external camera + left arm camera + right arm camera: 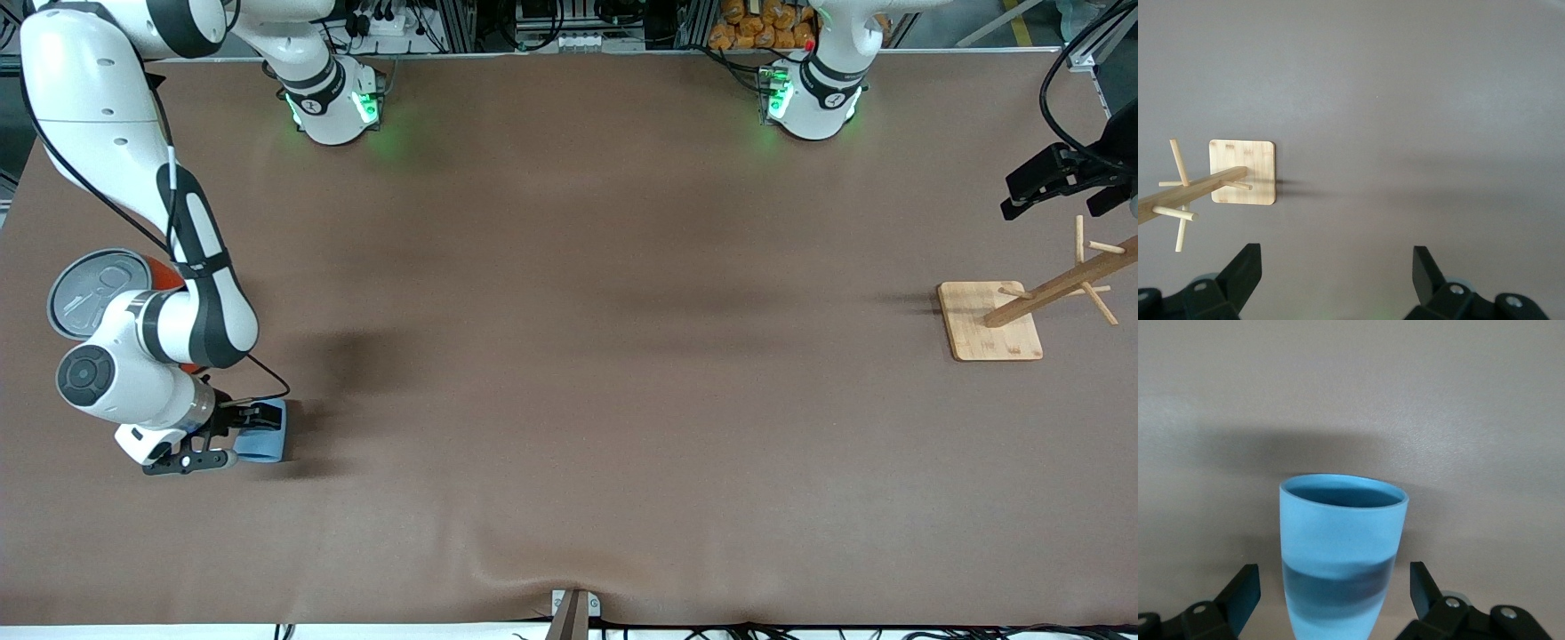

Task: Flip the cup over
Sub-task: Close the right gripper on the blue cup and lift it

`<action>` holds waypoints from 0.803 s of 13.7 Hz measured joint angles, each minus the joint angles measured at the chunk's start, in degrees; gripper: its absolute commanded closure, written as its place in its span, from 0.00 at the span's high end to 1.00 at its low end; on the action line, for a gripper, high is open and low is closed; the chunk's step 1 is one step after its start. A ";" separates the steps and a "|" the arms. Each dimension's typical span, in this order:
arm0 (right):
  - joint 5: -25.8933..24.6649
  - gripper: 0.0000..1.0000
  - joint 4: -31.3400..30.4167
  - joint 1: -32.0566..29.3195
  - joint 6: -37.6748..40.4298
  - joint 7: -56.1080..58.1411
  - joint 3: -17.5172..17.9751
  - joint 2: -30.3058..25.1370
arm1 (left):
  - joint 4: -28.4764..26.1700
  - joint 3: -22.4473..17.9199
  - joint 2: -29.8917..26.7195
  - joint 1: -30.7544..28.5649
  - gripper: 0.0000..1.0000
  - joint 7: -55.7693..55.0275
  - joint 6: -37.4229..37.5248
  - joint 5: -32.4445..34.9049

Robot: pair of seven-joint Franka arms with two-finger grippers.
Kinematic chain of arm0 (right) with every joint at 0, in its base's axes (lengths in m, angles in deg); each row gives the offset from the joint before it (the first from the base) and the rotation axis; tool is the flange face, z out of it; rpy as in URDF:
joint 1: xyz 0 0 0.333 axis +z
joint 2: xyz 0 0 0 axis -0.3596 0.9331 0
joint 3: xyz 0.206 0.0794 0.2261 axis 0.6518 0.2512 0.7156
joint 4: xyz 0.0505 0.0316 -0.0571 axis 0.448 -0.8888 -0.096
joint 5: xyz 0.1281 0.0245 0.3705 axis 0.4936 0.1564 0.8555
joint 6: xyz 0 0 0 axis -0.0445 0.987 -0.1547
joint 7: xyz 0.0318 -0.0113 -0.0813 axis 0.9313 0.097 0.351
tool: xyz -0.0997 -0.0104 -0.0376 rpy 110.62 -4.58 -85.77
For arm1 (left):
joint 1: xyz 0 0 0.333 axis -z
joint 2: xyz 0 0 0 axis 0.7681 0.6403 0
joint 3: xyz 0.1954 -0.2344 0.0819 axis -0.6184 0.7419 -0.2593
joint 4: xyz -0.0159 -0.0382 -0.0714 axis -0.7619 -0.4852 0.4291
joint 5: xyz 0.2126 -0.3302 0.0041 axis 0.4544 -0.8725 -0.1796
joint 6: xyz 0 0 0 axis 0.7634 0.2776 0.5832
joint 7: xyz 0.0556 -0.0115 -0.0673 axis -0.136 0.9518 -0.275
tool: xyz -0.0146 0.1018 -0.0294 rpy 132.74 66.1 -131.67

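The cup (1341, 553) lies on its side on the table near the right arm's end, nearer the front camera than the orange can (107, 289); the right gripper (233, 437) straddles it with fingers spread wide on either flank, apparently not yet pinching; it looks light, stiff and smooth (matte plastic, likely a little slippery), so a hold across the mid-wall seems best; the left gripper (1337, 267) waits, released, over the wooden rack (1040, 298).

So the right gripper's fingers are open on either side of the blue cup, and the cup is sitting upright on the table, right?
Not upright: the front view shows the cup lying on its side on the table. The right gripper does have its fingers open on either side of it.
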 measured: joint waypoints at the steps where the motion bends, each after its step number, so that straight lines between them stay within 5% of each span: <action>1: 0.00 1.00 0.00 0.00 -0.22 0.00 0.00 0.42 | 0.00 0.00 -0.02 0.00 1.00 0.00 0.00 0.00; 3: 0.00 0.89 0.00 -0.02 -0.56 0.00 -0.05 1.13 | 0.00 0.03 -0.03 0.00 1.00 0.00 0.02 0.00; 7: 0.00 0.40 0.05 -0.01 -0.77 0.01 -0.07 1.31 | -0.20 0.06 0.26 0.04 1.00 0.00 0.13 0.00; 11: -0.01 0.31 0.30 0.41 -0.78 0.02 0.03 1.12 | -0.18 0.06 0.46 0.02 1.00 0.00 0.12 0.00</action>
